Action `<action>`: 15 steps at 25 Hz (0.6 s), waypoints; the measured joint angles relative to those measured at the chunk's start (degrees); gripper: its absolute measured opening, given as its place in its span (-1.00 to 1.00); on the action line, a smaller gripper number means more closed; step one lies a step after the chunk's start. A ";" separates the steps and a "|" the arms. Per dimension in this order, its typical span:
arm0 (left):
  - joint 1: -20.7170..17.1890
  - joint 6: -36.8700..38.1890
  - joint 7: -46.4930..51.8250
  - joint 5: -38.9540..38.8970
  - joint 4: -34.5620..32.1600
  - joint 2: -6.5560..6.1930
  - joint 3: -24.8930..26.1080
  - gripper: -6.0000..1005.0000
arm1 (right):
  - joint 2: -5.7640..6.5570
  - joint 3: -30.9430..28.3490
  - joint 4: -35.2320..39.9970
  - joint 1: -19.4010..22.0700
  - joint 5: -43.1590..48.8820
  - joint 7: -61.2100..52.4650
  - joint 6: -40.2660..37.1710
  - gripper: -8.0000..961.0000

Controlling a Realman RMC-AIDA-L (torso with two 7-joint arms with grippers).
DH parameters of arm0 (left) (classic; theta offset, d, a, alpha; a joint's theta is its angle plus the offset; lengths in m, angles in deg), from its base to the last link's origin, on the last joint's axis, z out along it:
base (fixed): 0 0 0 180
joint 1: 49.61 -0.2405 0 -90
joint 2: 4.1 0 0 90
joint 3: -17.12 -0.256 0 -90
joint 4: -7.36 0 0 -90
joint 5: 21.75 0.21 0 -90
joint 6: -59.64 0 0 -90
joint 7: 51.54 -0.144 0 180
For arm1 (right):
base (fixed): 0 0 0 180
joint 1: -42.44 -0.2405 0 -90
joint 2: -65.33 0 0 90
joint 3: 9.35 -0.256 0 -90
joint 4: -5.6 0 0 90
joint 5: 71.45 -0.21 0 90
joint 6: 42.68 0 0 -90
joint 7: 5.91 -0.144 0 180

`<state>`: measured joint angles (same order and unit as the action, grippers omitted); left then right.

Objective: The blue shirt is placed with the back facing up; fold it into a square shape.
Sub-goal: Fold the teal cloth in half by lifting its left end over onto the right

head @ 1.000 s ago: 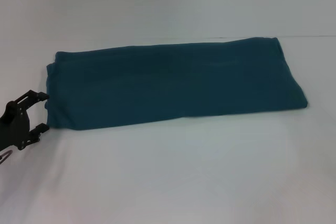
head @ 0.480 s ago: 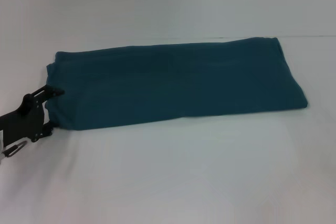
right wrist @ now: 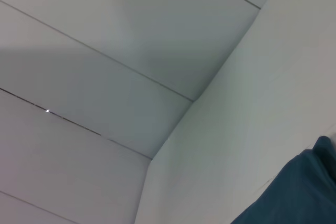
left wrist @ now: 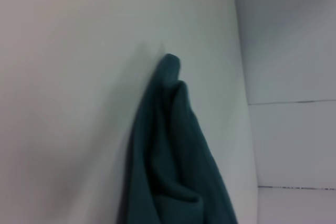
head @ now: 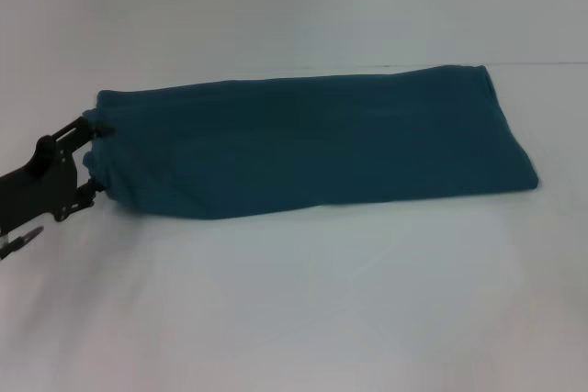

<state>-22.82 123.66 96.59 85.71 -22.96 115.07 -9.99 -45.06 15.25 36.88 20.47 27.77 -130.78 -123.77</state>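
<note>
Now: blue shirt (head: 312,149) soft, limp, light, lies as a long band | left gripper (head: 90,159) at its nine-o'clock end, jaws open around bunched layers | best hold: both end corners | right gripper unseen.

No legible text, label, brand, number or sign is shown in any view. The blue shirt (head: 303,149) is presented as plain fabric, with no lettering exposed on its visible surface.

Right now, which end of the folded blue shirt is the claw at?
The left end of the blue shirt, bunched at the left end effector; the right end lies flat and untouched.
</note>
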 joint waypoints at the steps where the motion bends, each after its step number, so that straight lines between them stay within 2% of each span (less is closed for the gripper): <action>1: -0.31 0.11 -0.03 -0.09 0.03 -0.02 0.01 0.76 | 0.00 -0.06 0.00 0.00 0.00 0.01 0.02 0.56; 9: -2.75 -2.28 2.31 1.80 0.72 0.33 0.04 0.76 | 0.00 -0.09 0.00 0.00 0.11 0.07 0.18 0.56; 15: -1.69 -2.74 2.84 2.15 1.00 0.37 -0.71 0.76 | 0.00 -0.09 0.00 -0.12 0.24 0.08 0.46 0.56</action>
<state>-24.50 120.91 99.42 87.86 -21.97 115.44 -10.70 -45.06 15.17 36.89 20.35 28.01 -130.71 -123.31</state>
